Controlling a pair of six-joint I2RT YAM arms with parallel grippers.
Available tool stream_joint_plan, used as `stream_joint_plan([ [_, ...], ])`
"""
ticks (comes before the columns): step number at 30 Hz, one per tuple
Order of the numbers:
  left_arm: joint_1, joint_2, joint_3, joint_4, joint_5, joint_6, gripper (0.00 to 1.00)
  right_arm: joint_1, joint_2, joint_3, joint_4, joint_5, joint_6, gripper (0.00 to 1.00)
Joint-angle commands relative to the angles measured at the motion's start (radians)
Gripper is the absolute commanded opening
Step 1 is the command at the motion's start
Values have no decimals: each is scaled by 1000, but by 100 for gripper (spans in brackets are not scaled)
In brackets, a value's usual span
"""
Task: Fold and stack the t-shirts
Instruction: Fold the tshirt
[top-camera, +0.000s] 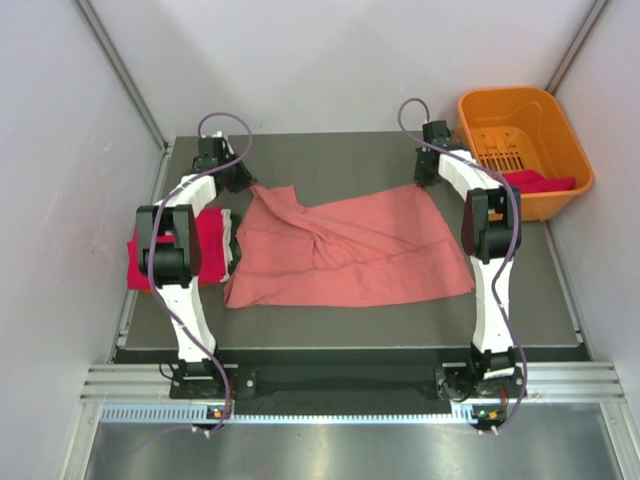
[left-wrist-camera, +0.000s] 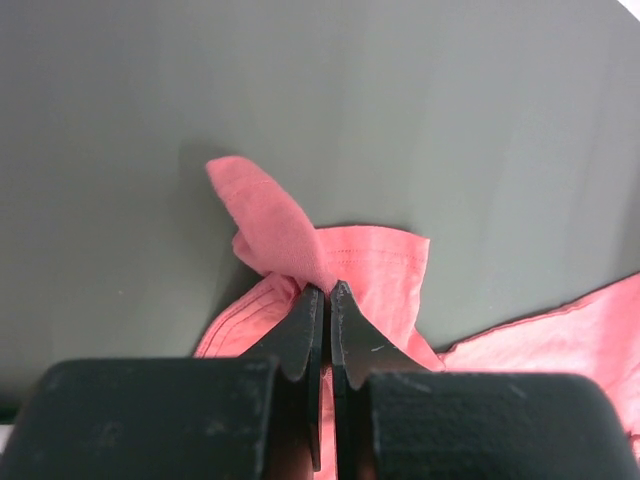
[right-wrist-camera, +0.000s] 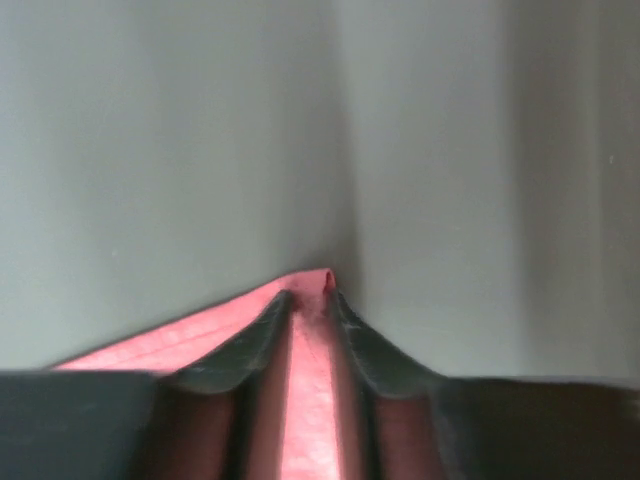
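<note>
Left hand (left-wrist-camera: 327, 292) and right hand (right-wrist-camera: 310, 290) each clamp an upper corner of the large salmon-pink cloth t-shirt (top-camera: 350, 250) — best drawn evenly, edge taut.

We take this for a robotics lab, a test cell rather than a home. Two robot arms, the left arm (top-camera: 185, 290) and the right arm (top-camera: 490, 300), are bolted to an aluminium rail (top-camera: 350, 382) at the near edge of a dark grey tabletop (top-camera: 520, 300). Plain white panel walls (top-camera: 50, 200) with metal corner struts (top-camera: 120, 70) box it in on three sides, and purple cables (top-camera: 225, 122) loop off the arms. The household things we see, a salmon-pink t-shirt (top-camera: 370, 250) and an orange plastic basket (top-camera: 565, 135), lie in this bare enclosure
</note>
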Motion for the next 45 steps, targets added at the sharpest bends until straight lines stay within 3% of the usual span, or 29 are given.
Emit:
stream_joint_plan([
  [1, -7, 4, 50, 30, 4, 13, 0, -2, 17, 57, -35, 62, 14, 4],
  [6, -67, 24, 85, 14, -17, 17, 0, -23, -66, -18, -9, 274, 46, 0],
  [10, -125, 88, 184, -35, -48, 24, 0, -48, -178, -168, 126, 371, 78, 0],
  [12, -150, 113, 249, -72, -74, 29, 9, -54, -223, -228, 154, 413, 89, 0],
  [13, -153, 124, 260, -98, -88, 27, 27, -55, -230, -242, 161, 421, 90, 0],
  [16, -151, 110, 260, -108, -132, 32, 50, -65, -259, -279, 177, 463, 113, 0],
  [17, -151, 104, 258, -108, -145, 38, 52, -66, -260, -289, 184, 463, 115, 0],
  [20, -148, 104, 267, -114, -177, 58, 54, -66, -266, -303, 195, 443, 120, 0],
  [30, -98, 312, 563, -328, -263, 90, 54, -66, -263, -310, 220, 359, 118, 0],
  [33, -99, 365, 609, -367, -225, 99, 53, -65, -263, -303, 217, 351, 117, 0],
  [41, -91, 411, 608, -252, 3, 52, 53, -65, -263, -300, 210, 337, 113, 0],
  [45, -75, 389, 570, -212, 21, -6, 54, -63, -263, -302, 210, 326, 110, 0],
])
